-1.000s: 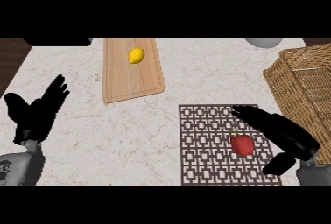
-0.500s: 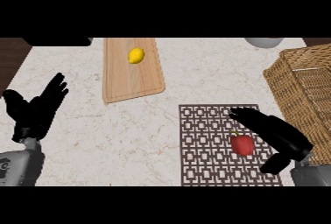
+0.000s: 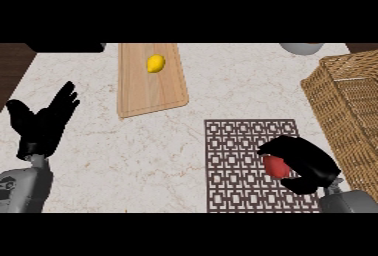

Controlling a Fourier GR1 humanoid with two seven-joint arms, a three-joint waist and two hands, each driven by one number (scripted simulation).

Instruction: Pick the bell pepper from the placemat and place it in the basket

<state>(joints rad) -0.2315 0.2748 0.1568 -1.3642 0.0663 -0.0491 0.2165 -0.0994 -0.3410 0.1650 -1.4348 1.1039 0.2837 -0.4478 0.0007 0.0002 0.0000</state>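
A red bell pepper (image 3: pixel 275 166) lies on the dark patterned placemat (image 3: pixel 240 165) at the lower right. My right hand (image 3: pixel 304 162) is over it with the fingers curled round the pepper, hiding its upper right edge; most of it still shows. The wicker basket (image 3: pixel 347 107) stands at the right edge, just beyond the placemat. At the left edge, my left hand (image 3: pixel 43 125) rests open with fingers up, away from everything.
A wooden cutting board (image 3: pixel 148 87) with a yellow lemon (image 3: pixel 155 63) on it lies at the back centre. A grey bowl (image 3: pixel 301 47) shows at the top right. A dark object (image 3: pixel 66 47) sits at the top left.
My right hand has drawn back and down onto the pepper, and its fingers have curled round it. The left hand has not moved.
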